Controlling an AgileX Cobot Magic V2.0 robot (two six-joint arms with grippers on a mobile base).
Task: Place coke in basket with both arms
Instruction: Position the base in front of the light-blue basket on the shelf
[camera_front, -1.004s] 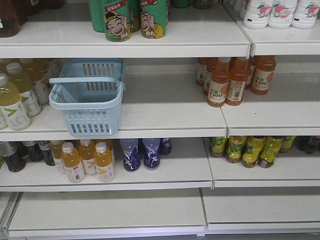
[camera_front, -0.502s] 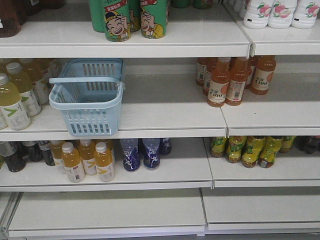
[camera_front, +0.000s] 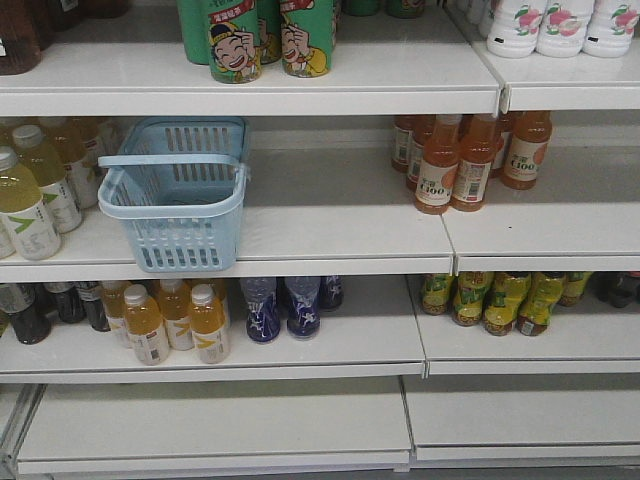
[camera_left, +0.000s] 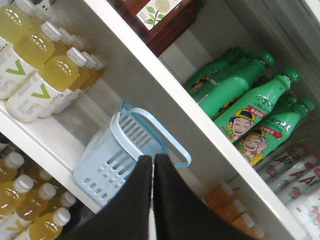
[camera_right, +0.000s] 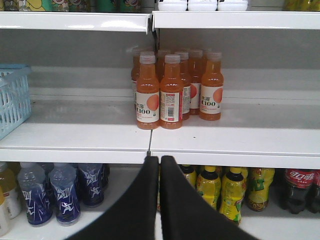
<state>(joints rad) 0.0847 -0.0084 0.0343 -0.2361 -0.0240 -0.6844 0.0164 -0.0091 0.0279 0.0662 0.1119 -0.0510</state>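
Observation:
The light blue basket stands empty on the middle shelf, left of centre, its handle lying across the top. The left wrist view has the basket just beyond my left gripper, which is shut with nothing in it. My right gripper is also shut and empty, in front of the shelf edge below the orange bottles; the basket's side shows at the far left there. The coke is at the lower right of the right wrist view. Neither arm appears in the front view.
Orange drink bottles stand on the middle shelf to the right. Yellow-green drinks crowd the basket's left. Green bottles fill the top shelf. Dark plastic cola bottles, yellow bottles and blue bottles sit below.

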